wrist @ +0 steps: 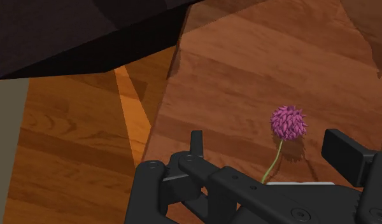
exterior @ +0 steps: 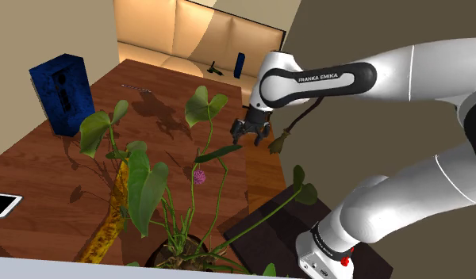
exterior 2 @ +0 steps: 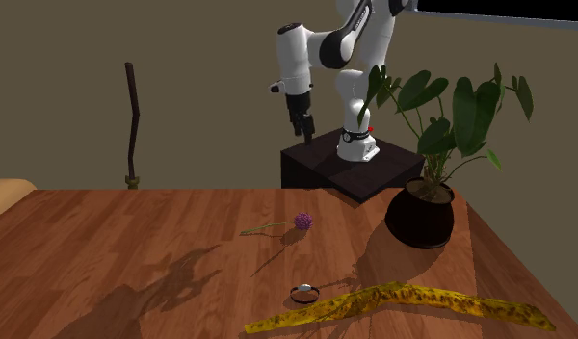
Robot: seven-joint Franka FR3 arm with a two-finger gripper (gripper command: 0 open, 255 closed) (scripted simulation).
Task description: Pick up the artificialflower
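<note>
Wood table (exterior 2: pixel 133 250) | purple flower (wrist: pixel 288 122) below spread pincer (wrist: pixel 267 141) (well apart)

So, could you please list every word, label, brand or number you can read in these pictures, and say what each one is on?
"FRANKA EMIKA": along the arm link just above the wrist, in the shoulder view.
The blue box carries a black mark on its front that looks a little like an "i"; I cannot tell whether it is a letter.
No other text or numbers can be read.
</note>
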